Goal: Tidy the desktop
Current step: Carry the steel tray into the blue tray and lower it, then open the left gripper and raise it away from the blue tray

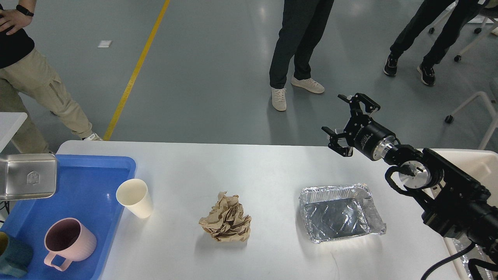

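The white desktop [264, 167] holds a white paper cup [134, 197], a crumpled ball of brown paper [226, 223] and an empty foil tray [336, 213]. My right gripper [342, 120] is open and empty, raised above the desktop's far edge, beyond the foil tray. A steel tin [27, 177] hangs at the view's left edge over the blue tray's [93, 182] far left corner, flat side towards me. My left gripper is out of view past that edge.
The blue tray also holds a pink mug [68, 241] and a teal cup [13, 258]. A beige bin [472, 161] stands off the desktop's right end. Three people stand on the grey floor beyond the table.
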Robot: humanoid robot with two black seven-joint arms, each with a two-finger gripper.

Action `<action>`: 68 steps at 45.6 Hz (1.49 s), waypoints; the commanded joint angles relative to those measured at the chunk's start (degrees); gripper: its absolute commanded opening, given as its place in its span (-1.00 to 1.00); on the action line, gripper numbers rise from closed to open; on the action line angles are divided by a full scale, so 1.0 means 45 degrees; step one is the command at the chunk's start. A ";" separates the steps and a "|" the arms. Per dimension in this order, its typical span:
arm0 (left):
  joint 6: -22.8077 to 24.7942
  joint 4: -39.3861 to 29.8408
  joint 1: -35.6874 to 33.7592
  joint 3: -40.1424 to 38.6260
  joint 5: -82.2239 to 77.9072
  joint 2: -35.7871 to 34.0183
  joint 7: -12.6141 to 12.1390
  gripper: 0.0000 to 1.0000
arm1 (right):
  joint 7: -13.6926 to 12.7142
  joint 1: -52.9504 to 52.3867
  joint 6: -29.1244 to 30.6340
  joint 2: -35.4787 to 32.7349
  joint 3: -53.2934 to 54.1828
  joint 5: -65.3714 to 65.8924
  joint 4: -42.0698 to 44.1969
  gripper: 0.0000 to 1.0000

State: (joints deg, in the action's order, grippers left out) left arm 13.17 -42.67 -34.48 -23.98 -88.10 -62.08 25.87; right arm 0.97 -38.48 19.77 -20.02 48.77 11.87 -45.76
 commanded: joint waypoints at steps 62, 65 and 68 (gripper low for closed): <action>-0.0935 0.4637 -0.0170 0.1150 0.0847 0.4712 -0.0025 -0.60 | 0.0000 0.0054 -0.0019 -0.0003 -0.0036 0.0175 0.0013 1.00; -0.0877 0.4637 -0.0190 0.1150 0.1139 0.4732 -0.0025 -0.40 | 0.0019 0.0074 -0.0019 -0.0003 -0.0036 0.0175 0.0013 1.00; -0.0799 0.4637 -0.0228 0.1150 0.1918 0.4712 -0.0064 -0.18 | 0.0019 0.0074 -0.0019 -0.0003 -0.0036 0.0175 0.0013 1.00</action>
State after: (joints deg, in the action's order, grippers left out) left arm 9.10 -21.80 -35.28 -18.81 -83.02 -40.89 25.73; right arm 0.97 -38.19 19.70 -20.04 48.61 12.66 -45.74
